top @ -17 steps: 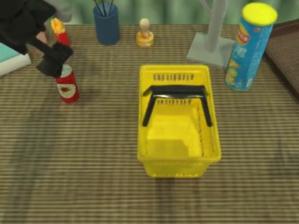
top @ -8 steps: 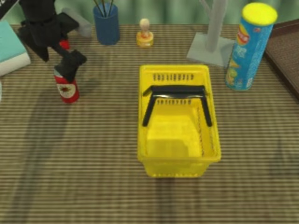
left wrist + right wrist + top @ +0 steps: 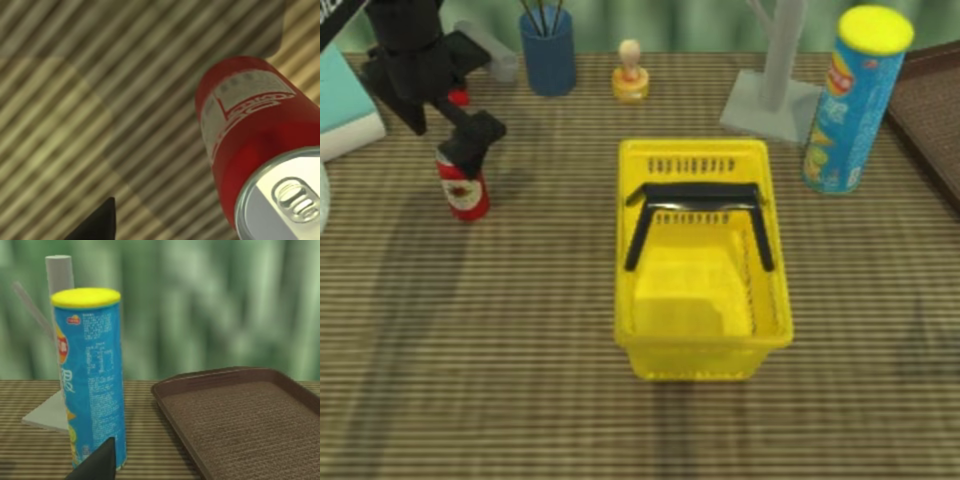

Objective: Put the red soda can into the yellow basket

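**Top view: our left arm over the can, basket waiting mid-table**

Top view shows the yellow basket (image 3: 700, 290) in the middle of the table (image 3: 500, 370), its black handles (image 3: 696, 200) folded across the far half of its opening and nothing lying inside. We take that basket as our landmark. The red soda can (image 3: 464, 188) stands upright on the table well to the basket's left, level with the basket's far rim and clearly apart from it. Our left gripper (image 3: 472, 140) sits right at the can's top, covering it from above; we cannot tell whether its fingers are spread or closed on the can. The left wrist view looks down along the can (image 3: 240, 135), with its silver lid and pull tab close to the lens and the white label patch on its side, and only one dark fingertip (image 3: 97, 222) shows, apart from the can.

Beyond the basket's far left corner stands a blue pen cup (image 3: 548, 50). To the basket's right and farther back stands the tall blue chips tube (image 3: 852, 100) with a yellow lid. Our right gripper does not appear in the top view; its wrist view faces that tube (image 3: 90, 375) and a brown tray (image 3: 240, 415) beside it.
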Controlling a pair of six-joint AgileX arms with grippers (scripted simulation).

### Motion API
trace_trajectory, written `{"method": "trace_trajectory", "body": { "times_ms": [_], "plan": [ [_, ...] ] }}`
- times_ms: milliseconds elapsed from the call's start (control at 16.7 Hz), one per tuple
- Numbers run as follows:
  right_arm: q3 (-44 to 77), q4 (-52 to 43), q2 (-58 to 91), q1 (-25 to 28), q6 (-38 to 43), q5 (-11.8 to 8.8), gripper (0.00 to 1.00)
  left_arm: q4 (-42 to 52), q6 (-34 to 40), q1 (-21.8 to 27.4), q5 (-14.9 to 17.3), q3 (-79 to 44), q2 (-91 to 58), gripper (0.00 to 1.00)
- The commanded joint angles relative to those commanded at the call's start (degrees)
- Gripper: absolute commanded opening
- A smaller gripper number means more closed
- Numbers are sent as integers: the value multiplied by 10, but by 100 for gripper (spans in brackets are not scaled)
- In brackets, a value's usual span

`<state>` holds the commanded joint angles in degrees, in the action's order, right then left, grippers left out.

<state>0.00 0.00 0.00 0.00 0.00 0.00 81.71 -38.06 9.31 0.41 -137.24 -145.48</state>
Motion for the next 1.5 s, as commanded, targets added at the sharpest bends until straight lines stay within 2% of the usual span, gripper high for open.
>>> {"method": "trace_trajectory", "body": {
  "times_ms": [360,660,1440,1500],
  "plan": [
    [0,0,0,0,0,0,100,-98,-1,-1,0,97,1,100],
    [0,0,0,0,0,0,100,-110,-1,-1,0,110,0,100],
    [0,0,0,0,0,0,100,-110,-1,-1,0,110,0,2],
    [0,0,0,0,0,0,100,-110,-1,-1,0,110,0,0]
  ]
}}
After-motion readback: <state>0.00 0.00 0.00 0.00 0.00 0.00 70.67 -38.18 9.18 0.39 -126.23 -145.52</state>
